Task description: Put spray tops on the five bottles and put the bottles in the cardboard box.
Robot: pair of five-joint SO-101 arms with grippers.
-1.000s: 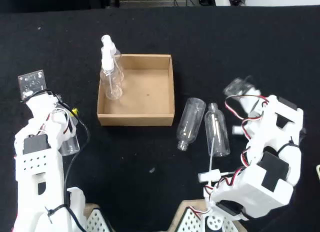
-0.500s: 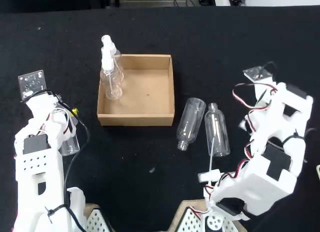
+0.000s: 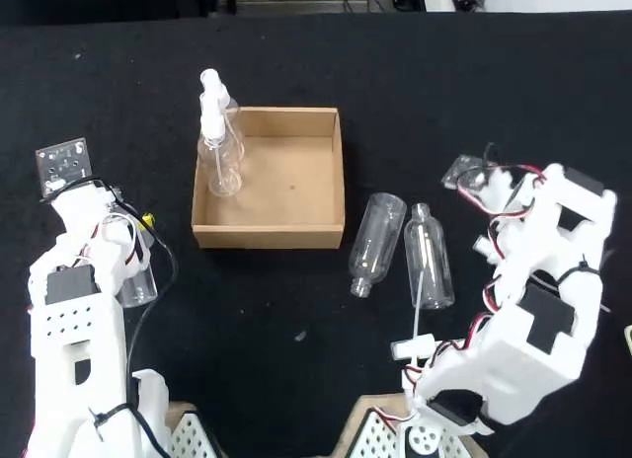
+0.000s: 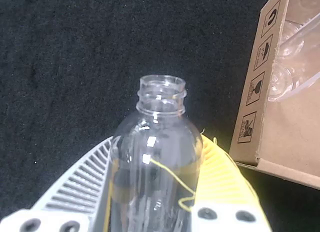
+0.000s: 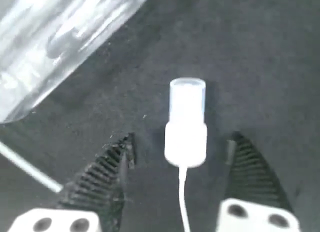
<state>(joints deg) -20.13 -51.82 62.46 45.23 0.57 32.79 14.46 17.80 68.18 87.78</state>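
My left gripper (image 4: 156,192) is shut on an upright clear bottle (image 4: 159,142) with an uncapped neck; from above this bottle (image 3: 138,284) stands left of the cardboard box (image 3: 326,196). Two bottles with spray tops (image 3: 217,147) stand in the box's far left corner. Two uncapped bottles (image 3: 377,243) (image 3: 431,257) lie right of the box. My right gripper (image 5: 180,152) is open, low over the cloth, with a white spray top (image 5: 186,127) lying between its fingers, untouched. Another spray top (image 3: 407,348) lies by the right arm's base, its thin tube pointing at a lying bottle.
The box's printed side wall (image 4: 265,87) stands close beside the held bottle. A lying bottle (image 5: 60,37) and a thin dip tube (image 5: 27,167) are near my right gripper. Black cloth covers the table, with free room in front of the box.
The right arm shifted to the right and its wrist swung round over the spray top. The left arm and its bottle have not moved.
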